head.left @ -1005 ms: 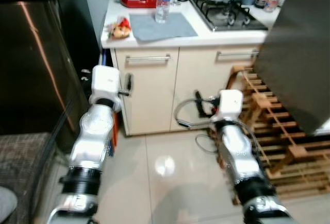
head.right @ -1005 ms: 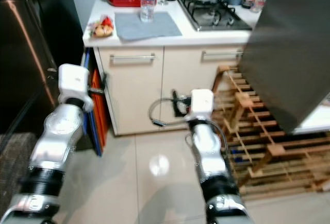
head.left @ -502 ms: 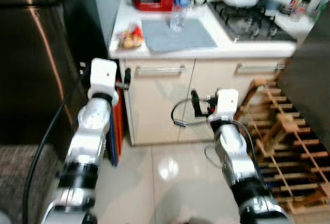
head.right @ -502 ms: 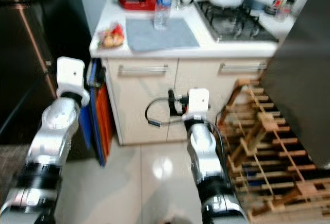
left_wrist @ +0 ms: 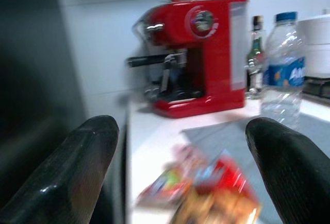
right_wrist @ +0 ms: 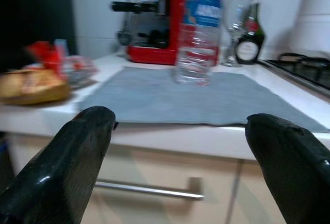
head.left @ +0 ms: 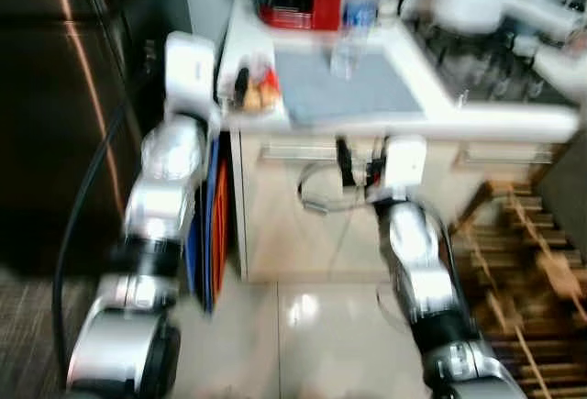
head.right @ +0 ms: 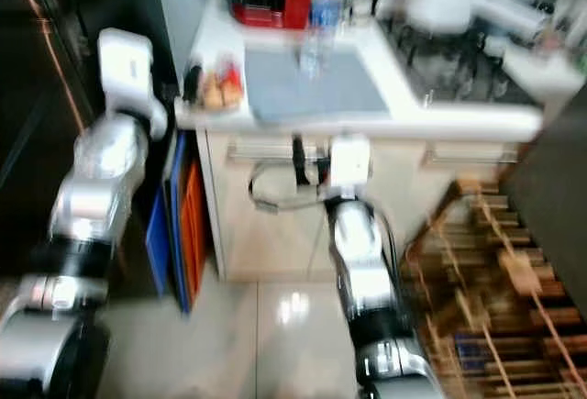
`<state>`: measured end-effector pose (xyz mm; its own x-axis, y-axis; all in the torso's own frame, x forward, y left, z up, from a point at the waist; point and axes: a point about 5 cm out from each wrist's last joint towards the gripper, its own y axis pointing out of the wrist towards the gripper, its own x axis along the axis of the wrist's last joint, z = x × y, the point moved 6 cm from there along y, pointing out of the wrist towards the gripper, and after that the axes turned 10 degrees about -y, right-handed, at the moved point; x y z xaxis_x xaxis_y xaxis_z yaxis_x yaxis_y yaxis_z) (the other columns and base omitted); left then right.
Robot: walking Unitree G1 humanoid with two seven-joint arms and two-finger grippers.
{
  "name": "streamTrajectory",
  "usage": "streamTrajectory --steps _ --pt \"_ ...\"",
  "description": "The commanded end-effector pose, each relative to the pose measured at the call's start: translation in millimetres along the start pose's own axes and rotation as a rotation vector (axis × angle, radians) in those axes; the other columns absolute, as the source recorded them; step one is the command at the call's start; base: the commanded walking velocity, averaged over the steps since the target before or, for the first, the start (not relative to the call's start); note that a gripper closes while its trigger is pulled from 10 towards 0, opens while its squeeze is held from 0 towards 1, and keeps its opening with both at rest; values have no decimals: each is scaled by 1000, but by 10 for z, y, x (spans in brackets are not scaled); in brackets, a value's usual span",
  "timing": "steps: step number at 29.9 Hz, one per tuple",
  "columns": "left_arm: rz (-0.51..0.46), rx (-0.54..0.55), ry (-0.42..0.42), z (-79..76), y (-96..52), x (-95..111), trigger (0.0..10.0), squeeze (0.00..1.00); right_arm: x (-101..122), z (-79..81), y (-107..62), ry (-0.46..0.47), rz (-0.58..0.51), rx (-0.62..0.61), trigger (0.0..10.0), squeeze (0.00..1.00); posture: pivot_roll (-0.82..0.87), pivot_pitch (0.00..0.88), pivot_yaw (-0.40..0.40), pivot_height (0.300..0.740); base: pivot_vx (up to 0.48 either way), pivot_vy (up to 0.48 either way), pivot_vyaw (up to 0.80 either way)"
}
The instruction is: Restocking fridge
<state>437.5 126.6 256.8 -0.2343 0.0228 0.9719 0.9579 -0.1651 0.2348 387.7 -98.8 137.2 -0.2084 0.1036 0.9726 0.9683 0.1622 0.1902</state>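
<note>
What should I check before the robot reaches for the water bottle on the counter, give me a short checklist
1. Left gripper open, nothing held: ok.
2. Right gripper open, nothing held: ok.
3. Water bottle upright on the grey mat: ok.
4. Path from the right gripper over the mat to the bottle free: ok.
5. Snack packets lie apart from the bottle, near the counter's corner: ok.
6. Head views steady enough to judge reach: not ok, blurred.
</note>
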Motion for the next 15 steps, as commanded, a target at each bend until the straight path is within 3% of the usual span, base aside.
streamTrajectory --steps 1,8,10,11,14,15 --pt "18 -18 -23 -92 110 48 10000 1000 22 -120 -11 -10 -2 -35 10000 47 -92 0 -15 740 480 0 0" --pt "119 8 -63 55 320 97 10000 1000 21 -89 -47 -11 -1 -34 10000 47 -109 0 3 740 480 0 0" --pt "124 2 -72 58 334 117 10000 1000 22 -88 -47 -11 -1 -35 10000 51 -111 0 8 740 0 0 0" --pt "131 -6 -75 61 365 163 10000 0 28 -82 -49 -10 -1 -35 10000 51 -109 0 14 740 0 0 0" --pt "165 -38 -120 28 401 204 10000 0 31 -61 -56 -6 -1 -36 10000 51 -104 0 21 740 0 0 0" --pt "211 -53 -179 -10 386 138 10000 0 20 -42 -60 -1 2 -35 10000 47 -103 0 31 740 0 0 0"
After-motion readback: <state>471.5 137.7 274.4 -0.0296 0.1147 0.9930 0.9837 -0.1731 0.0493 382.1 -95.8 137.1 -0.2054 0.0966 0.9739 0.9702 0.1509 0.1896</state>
